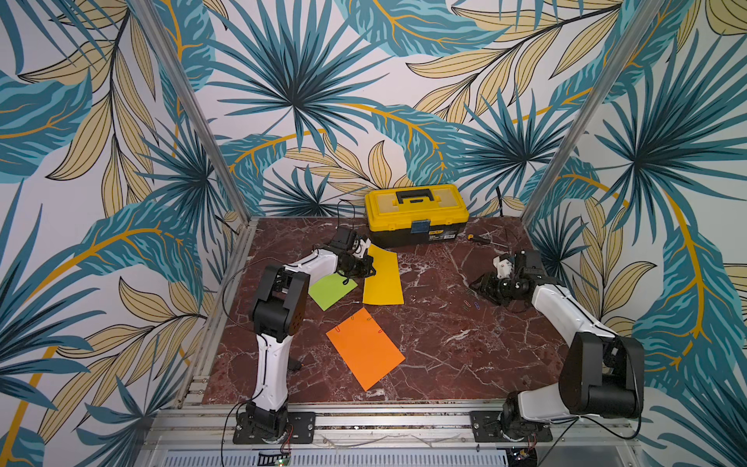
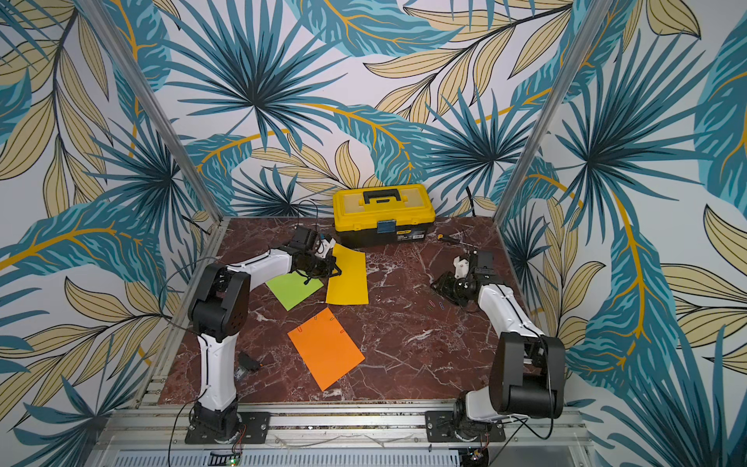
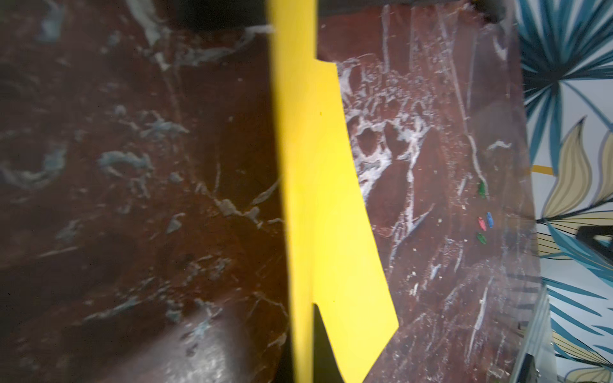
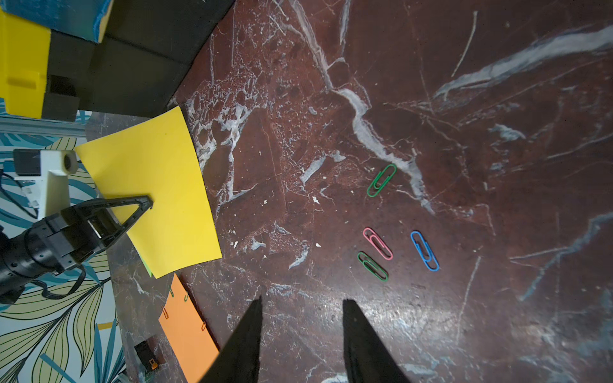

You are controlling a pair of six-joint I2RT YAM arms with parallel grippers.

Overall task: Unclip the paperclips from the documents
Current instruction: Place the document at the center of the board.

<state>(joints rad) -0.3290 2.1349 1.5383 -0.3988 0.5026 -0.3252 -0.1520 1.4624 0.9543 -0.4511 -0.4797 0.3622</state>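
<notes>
Three documents lie on the marble table. My left gripper (image 1: 370,270) (image 3: 303,313) is shut on the left edge of the yellow sheet (image 1: 384,279) (image 4: 156,185), whose far end curls up. The lime green sheet (image 1: 329,289) lies partly under that arm. The orange sheet (image 1: 365,349) (image 4: 185,328) lies nearer the front, with several paperclips (image 1: 353,318) (image 4: 165,311) on its far edges. Several loose paperclips (image 4: 378,243) (image 1: 471,304), green, pink and blue, lie on bare marble. Just beside them my right gripper (image 4: 302,300) (image 1: 476,285) hangs open and holds nothing.
A yellow-and-black toolbox (image 1: 416,214) stands shut at the back of the table, just behind the yellow sheet. A yellow-handled screwdriver (image 1: 479,239) lies to its right. A small black object (image 2: 248,362) sits by the left arm's base. Metal rails (image 1: 364,416) edge the table's front.
</notes>
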